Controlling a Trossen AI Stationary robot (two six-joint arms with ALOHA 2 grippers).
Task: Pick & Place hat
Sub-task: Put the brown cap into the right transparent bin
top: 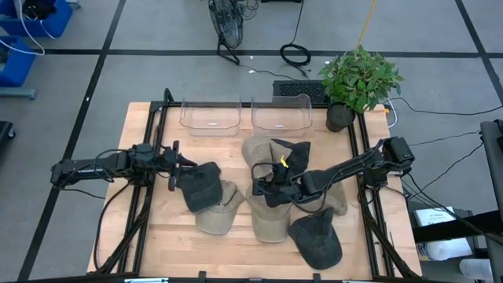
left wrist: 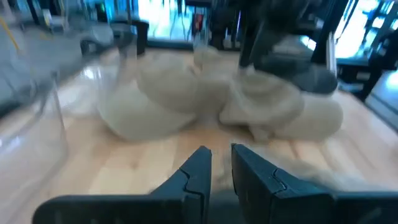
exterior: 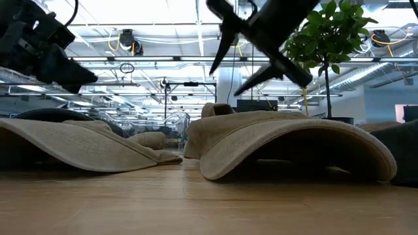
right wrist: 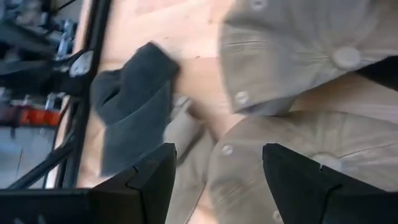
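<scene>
Several caps lie on the wooden table: beige ones (top: 267, 220) and dark grey ones. One dark cap (top: 200, 187) rests partly on a beige cap (top: 216, 214), just in front of my left gripper (top: 187, 163). That gripper's fingers (left wrist: 221, 163) are almost together with nothing between them. My right gripper (top: 258, 179) hangs open above the beige caps (right wrist: 292, 143) in the table's middle, raised clear of them (exterior: 238, 62). Another dark cap (top: 289, 157) lies under the right arm, and a third (top: 317, 240) sits near the front edge.
Two clear plastic bins (top: 211, 116) (top: 280, 114) stand at the table's far edge, with a potted plant (top: 357, 79) at the far right corner. Black frame rails run along both table sides. Bare wood shows at the left and near the front.
</scene>
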